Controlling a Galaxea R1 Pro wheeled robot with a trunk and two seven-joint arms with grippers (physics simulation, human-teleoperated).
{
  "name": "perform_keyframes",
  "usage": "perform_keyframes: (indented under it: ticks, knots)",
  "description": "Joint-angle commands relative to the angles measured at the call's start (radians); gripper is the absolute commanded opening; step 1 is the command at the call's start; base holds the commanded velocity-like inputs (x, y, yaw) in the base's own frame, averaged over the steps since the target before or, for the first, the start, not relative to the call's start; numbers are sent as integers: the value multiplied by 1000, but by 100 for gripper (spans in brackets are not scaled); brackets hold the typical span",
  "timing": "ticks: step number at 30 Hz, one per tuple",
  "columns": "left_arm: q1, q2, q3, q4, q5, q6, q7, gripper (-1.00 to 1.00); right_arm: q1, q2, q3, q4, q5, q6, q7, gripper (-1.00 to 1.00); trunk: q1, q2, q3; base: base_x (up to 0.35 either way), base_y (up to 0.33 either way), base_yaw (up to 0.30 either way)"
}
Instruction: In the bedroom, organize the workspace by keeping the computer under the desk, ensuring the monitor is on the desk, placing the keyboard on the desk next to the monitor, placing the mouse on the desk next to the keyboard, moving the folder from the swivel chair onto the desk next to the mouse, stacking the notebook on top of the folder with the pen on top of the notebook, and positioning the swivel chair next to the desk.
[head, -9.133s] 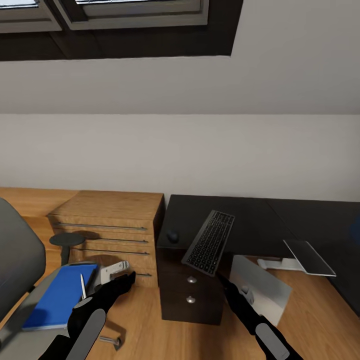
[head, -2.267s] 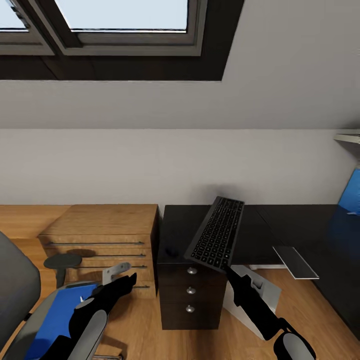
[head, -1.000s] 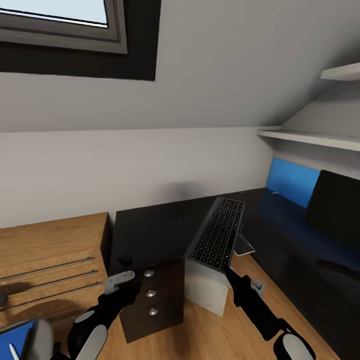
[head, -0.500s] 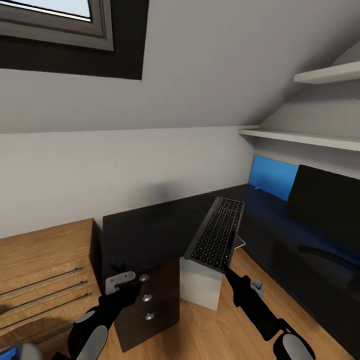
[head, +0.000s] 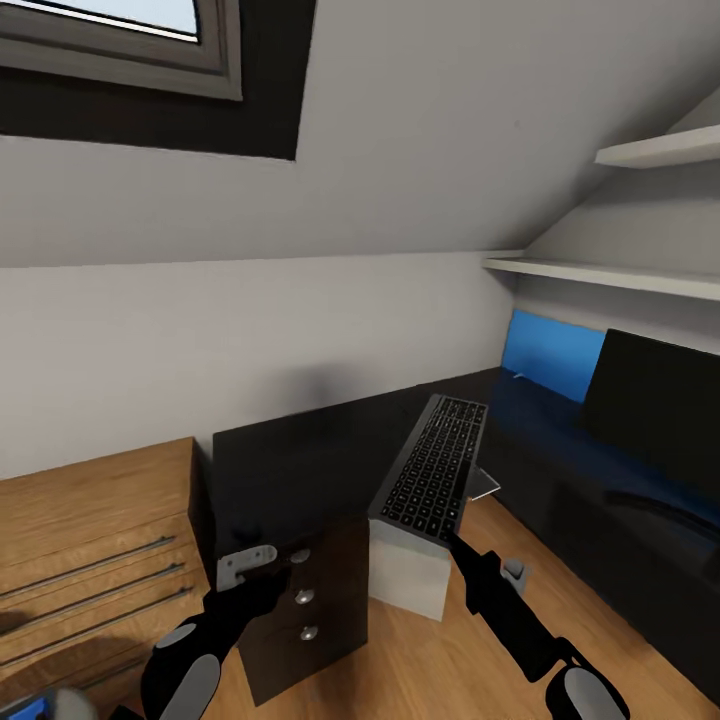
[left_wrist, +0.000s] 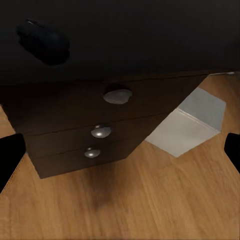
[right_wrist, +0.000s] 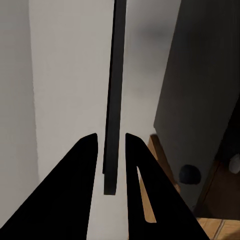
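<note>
From the head cam, my right end effector (head: 452, 541) has the keyboard (head: 432, 468) pinched by its near edge, hanging above the counter (head: 300, 455); monitor (head: 655, 400) sits further right. Left wrist: end effector spread wide, empty, mouse (left_wrist: 44, 41) on the counter. Right wrist: fingers (right_wrist: 85, 165) clamping the keyboard edge-on. I'd level it before lowering beside the monitor.

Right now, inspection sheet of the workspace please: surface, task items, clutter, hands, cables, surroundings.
Surface: long glossy black L-shaped desk, top mostly bare.
Task items: slim dark grey keyboard held tilted in the air; small black mouse on the desk; wide black flat monitor on the desk; light grey computer tower on the floor under it.
Clutter: nothing seen.
Hands: right hand shut on the keyboard's edge; left hand open, holding nothing.
Cables: nothing seen.
Surroundings: dark three-knob cabinet, wooden drawer chest, white wall shelves.
</note>
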Motion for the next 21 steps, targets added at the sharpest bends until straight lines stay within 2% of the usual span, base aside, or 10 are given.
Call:
perform_keyframes:
  ticks: [1, 5, 9, 17, 21]
  knots:
    - [-1, 1, -2, -1, 10, 0, 10, 100, -1, 0, 1, 0, -9, 2, 1, -100, 0, -1, -2, 0, 19, -196]
    - [-1, 1, -2, -1, 10, 0, 10, 100, -1, 0, 0, 0, -9, 2, 1, -100, 0, -1, -3, -11, 20, -240]
    - [-1, 1, -2, -1, 10, 0, 10, 100, -1, 0, 1, 0, -9, 2, 0, -100, 0, -1, -5, -112, 169, -250]
    - [-1, 1, -3, -1, 10, 0, 10, 100, -1, 0, 1, 0, -9, 2, 0, -100, 0, -1, -8, -202, 227, -251]
    - [-2, 1, -3, -1, 10, 0, 10, 100, -1, 0, 1, 1, -9, 2, 0, -100, 0, -1, -9, -187, 110, -251]
